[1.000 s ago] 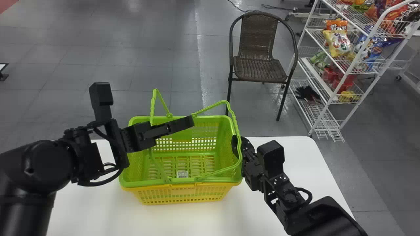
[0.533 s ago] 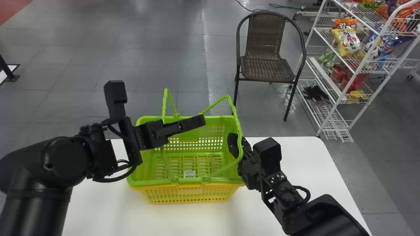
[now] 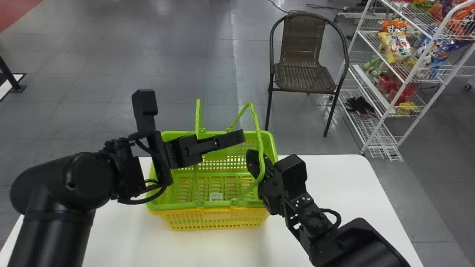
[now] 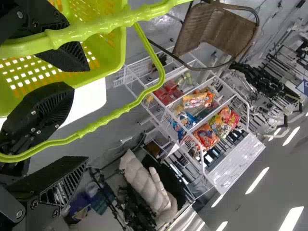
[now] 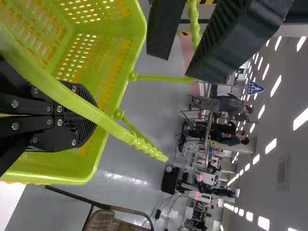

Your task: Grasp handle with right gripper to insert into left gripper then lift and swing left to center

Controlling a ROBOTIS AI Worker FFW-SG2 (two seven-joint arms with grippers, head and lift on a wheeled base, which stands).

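The green basket (image 3: pixel 219 205) stands on the table with both handles raised. My left gripper (image 3: pixel 237 137) crosses the left handle (image 3: pixel 197 115) over the basket. In the left wrist view my left gripper (image 4: pixel 79 115) is open; the left handle (image 4: pixel 86 31) runs across its upper finger, while the right handle (image 4: pixel 106 118) curves beyond. My right gripper (image 3: pixel 253 162) is at the right handle (image 3: pixel 261 148), inside the basket's right rim. My right gripper (image 5: pixel 91 115) is shut in the right wrist view, with the handle (image 5: pixel 82 103) lying across it rather than between its fingers.
A yellow basket (image 3: pixel 219 219) sits beneath the green one on the white table (image 3: pixel 326 185). Behind the table stands a brown chair (image 3: pixel 306 76); a white wire rack (image 3: pixel 382 111) with snack bags is at the right.
The right gripper has moved left, and the right handle now leans further inward. My left gripper has come right, closer to the right one, and the left handle stands more upright.
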